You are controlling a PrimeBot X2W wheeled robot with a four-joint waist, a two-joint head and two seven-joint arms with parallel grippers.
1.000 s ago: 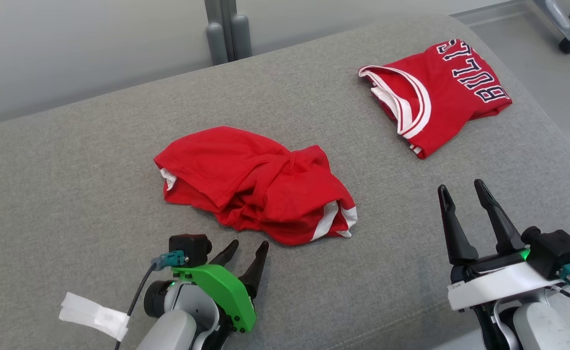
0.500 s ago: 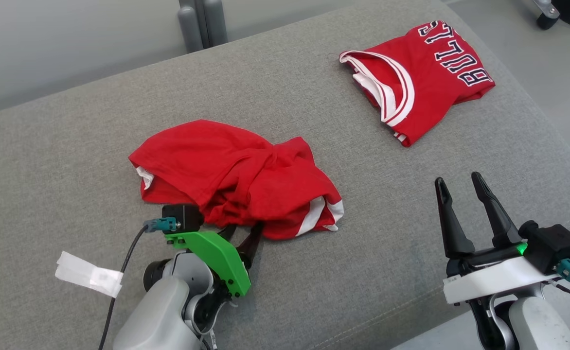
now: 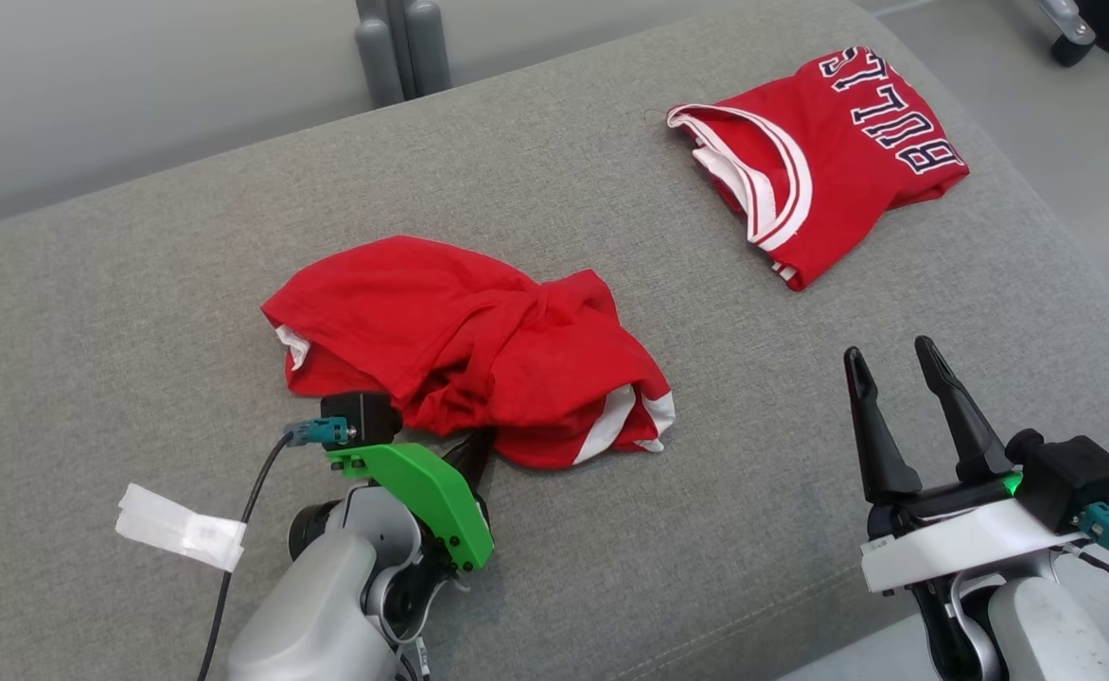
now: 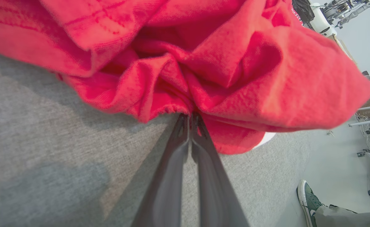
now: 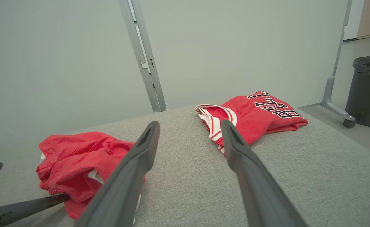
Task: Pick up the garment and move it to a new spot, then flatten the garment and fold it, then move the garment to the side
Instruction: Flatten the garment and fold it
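Closing over the last second, the left pincer has shut its 2 fingers on the near hem of the crumpled red garment, which lies near the middle of the grey cushion. By the near right edge, the right pincer hangs wide open, empty. A folded red jersey lies at the far right corner.

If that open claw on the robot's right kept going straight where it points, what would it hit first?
Either the folded Bulls jersey or the grey partition behind the cushion: the right gripper aims across bare grey cushion toward the jersey's collar end, but its height is hard to judge, so whether it would meet the jersey or pass over it can't be told.
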